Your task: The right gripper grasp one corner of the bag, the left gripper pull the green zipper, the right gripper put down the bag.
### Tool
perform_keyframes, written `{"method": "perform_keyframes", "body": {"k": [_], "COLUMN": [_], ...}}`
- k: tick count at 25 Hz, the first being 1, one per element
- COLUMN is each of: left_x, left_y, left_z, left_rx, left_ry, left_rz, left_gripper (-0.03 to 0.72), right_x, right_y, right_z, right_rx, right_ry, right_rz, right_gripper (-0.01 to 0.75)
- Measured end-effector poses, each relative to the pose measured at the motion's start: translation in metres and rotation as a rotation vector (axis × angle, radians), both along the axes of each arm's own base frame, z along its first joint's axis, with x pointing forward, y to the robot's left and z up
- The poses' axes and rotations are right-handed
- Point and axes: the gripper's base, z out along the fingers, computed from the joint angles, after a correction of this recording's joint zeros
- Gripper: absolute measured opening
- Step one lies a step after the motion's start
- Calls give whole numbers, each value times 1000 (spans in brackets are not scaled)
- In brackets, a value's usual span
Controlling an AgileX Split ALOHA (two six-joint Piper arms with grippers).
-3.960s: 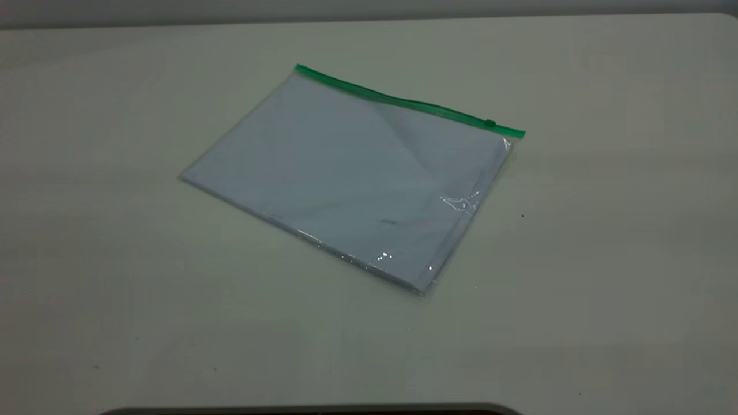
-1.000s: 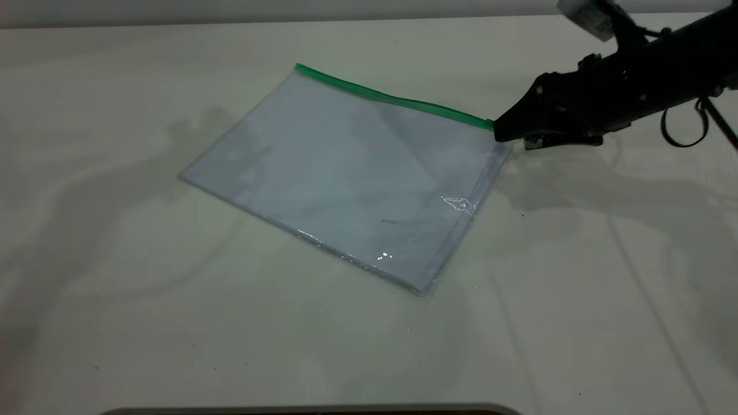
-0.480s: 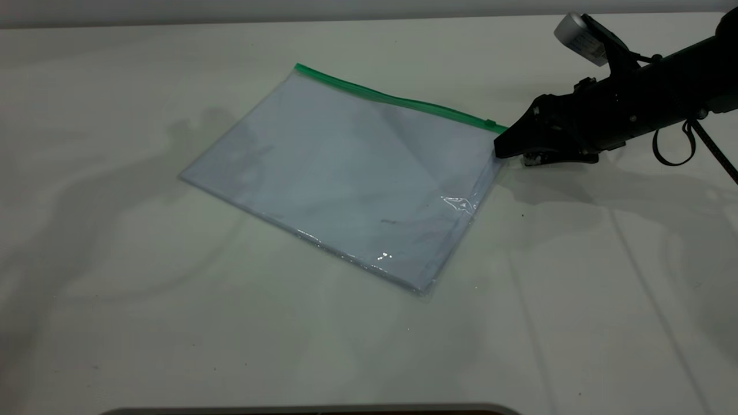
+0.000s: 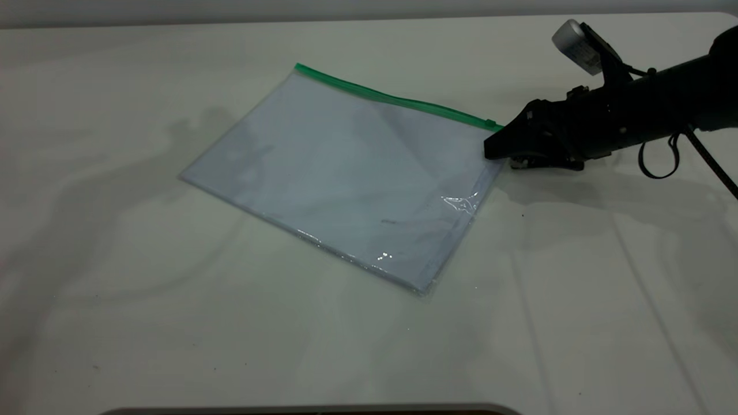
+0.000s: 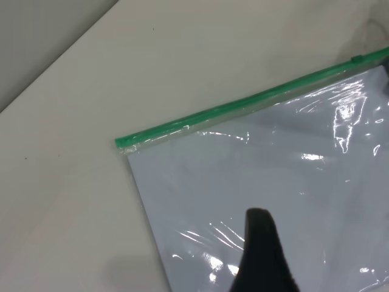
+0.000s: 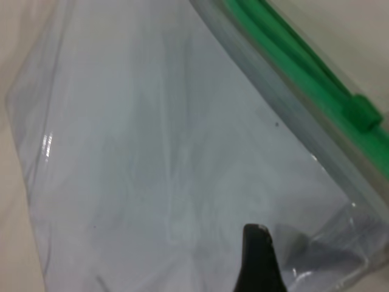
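The first step is in hand: the right gripper point(image 4: 497, 147) sits low at the bag's point(image 4: 351, 173) corner beside the green zipper point(image 4: 398, 101); its jaws are open. The bag lies flat on the table point(image 4: 173, 323). Next it must pinch that corner firmly, while the left gripper point(image 5: 261, 255), its jaws unreadable, hovers over the bag.

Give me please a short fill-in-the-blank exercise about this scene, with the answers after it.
1. The zipper along the bag's far edge is ____ in colour.
2. The right end effector is at the bag's corner nearest the small ____ tab.
3. The bag lies flat on the ____.

Answers: green; slider; table
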Motion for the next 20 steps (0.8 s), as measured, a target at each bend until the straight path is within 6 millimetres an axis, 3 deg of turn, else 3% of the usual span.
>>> {"method": "perform_keyframes", "body": {"k": [17, 20], "left_x": [0, 0], "left_y": [0, 0], "left_z": [0, 0], "left_rx": [0, 0], "left_ry": [-1, -1], "left_rz": [1, 1], "left_gripper": [580, 580], "right_x": [-2, -2], "right_y": [19, 18], "right_z": [1, 0], "right_rx": [12, 5], "right_ry": [-44, -43], "right_rz": [62, 60], "right_gripper": [471, 405]}}
